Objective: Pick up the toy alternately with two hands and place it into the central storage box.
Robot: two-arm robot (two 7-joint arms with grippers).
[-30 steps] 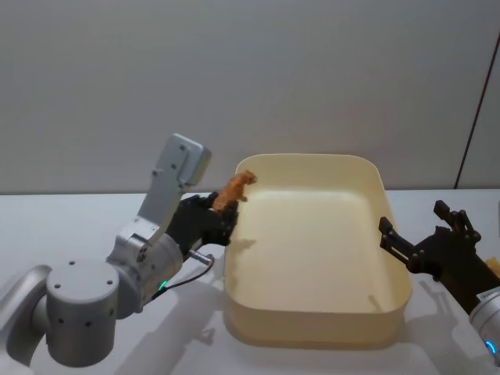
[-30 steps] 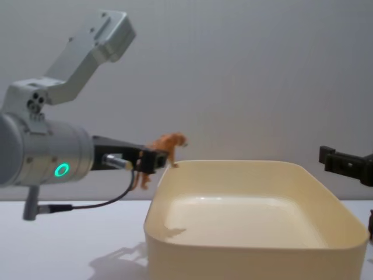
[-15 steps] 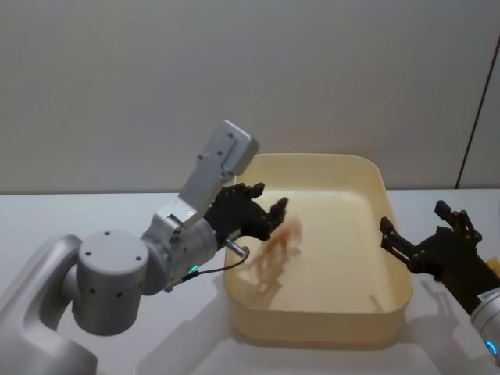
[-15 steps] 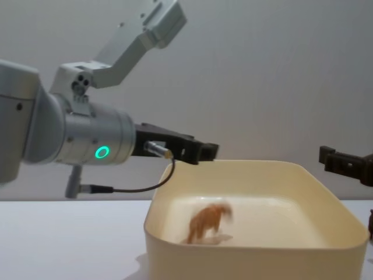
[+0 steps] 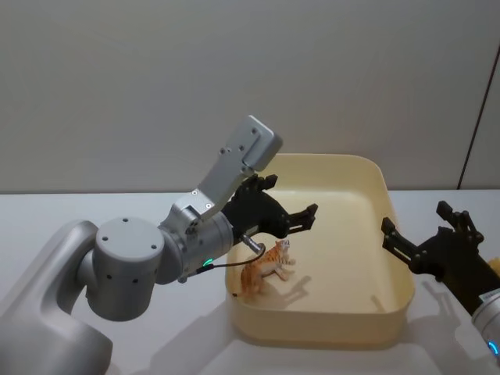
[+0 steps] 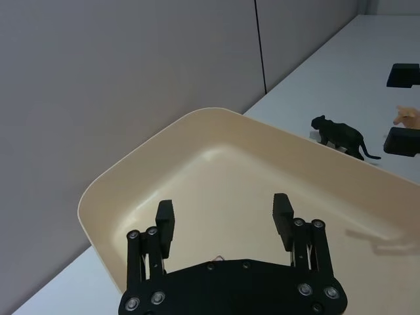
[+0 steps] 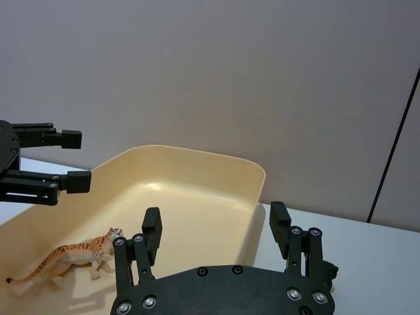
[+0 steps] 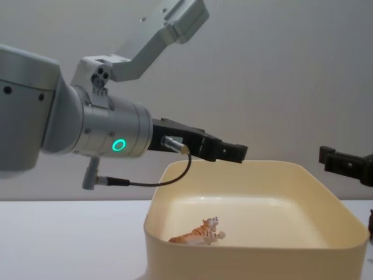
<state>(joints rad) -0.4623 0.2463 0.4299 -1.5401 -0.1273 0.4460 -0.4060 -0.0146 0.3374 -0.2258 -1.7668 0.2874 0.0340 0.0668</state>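
left hand (image 5: 291,199) fingers apart, empty, over central storage box (image 5: 312,330); second ago it gripped toy tiger (image 5: 266,269) at rim. tiger now rests on box floor, left side. drop done; right hand (image 5: 414,216), fingers spread, beside right wall, likely next.

Soft, even light comes from above on my left; the tiger toy (image 5: 266,273) throws a pale shadow rightward over the floor of the cream tub (image 5: 344,234). On my left arm (image 8: 58,116) the green ring (image 8: 119,144) glows.
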